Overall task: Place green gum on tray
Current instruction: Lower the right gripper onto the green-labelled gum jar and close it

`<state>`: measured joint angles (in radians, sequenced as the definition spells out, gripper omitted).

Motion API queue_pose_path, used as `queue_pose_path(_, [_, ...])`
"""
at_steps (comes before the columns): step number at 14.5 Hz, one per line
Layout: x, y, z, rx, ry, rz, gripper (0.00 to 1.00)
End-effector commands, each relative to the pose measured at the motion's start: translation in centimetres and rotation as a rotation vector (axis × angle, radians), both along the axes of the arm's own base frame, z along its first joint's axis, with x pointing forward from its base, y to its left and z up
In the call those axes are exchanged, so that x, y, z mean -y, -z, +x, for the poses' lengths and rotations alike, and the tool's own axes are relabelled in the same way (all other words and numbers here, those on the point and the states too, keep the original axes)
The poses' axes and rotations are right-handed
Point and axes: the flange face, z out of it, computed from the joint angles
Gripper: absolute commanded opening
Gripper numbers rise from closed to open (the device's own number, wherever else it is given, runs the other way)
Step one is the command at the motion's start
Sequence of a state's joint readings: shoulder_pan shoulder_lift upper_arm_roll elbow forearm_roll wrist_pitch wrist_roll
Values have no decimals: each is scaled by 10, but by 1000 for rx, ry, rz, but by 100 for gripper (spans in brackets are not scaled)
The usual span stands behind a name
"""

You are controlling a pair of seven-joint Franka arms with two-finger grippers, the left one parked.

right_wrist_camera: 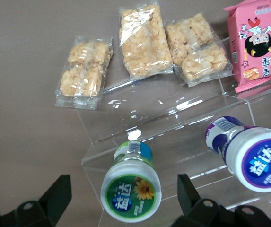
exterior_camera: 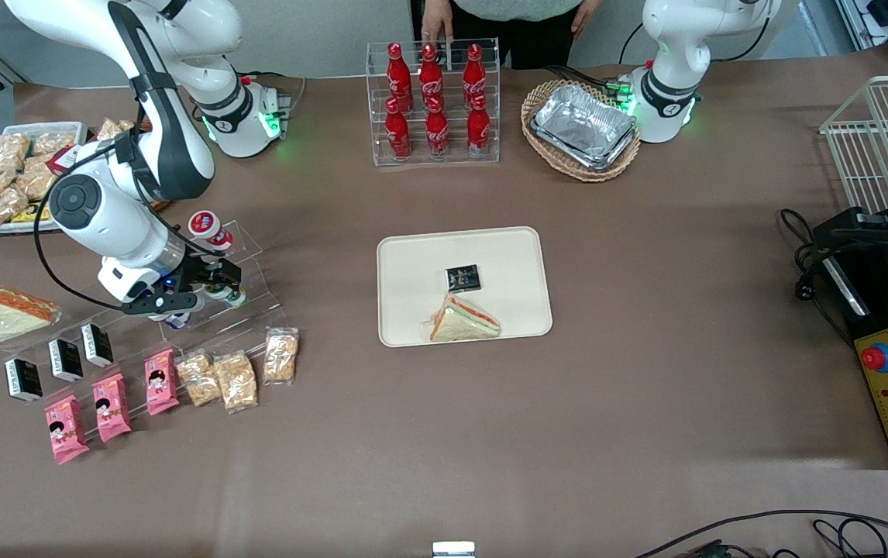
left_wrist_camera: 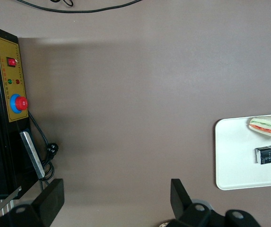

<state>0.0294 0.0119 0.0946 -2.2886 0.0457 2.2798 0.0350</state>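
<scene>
Your right arm's gripper (right_wrist_camera: 119,201) hangs wide open over the clear acrylic stepped stand (right_wrist_camera: 173,125), its two black fingers (right_wrist_camera: 55,196) on either side of the green gum (right_wrist_camera: 131,189), a small canister with a green-and-white lid, gripping nothing. You see the large flat beige plastic tray (exterior_camera: 413,260) well apart from that stand, toward the table's middle, carrying a wrapped triangular sandwich (exterior_camera: 463,322) and a small black packet (exterior_camera: 462,277). Just beside the green gum on the stand stands a blue-lidded white canister (right_wrist_camera: 258,158).
</scene>
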Motion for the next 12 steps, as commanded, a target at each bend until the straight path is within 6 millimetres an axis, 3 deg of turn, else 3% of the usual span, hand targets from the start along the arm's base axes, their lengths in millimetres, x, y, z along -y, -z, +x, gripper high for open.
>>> queue_pose_path(1, [3, 17, -1, 2, -16, -8, 100])
queue_pose_path(7, [3, 35, -6, -30, -17, -10, 97])
queue_pose_path(10, [4, 37, -7, -35, -17, -10, 72])
queue_pose_path(12, [3, 36, -7, -33, -20, -10, 44])
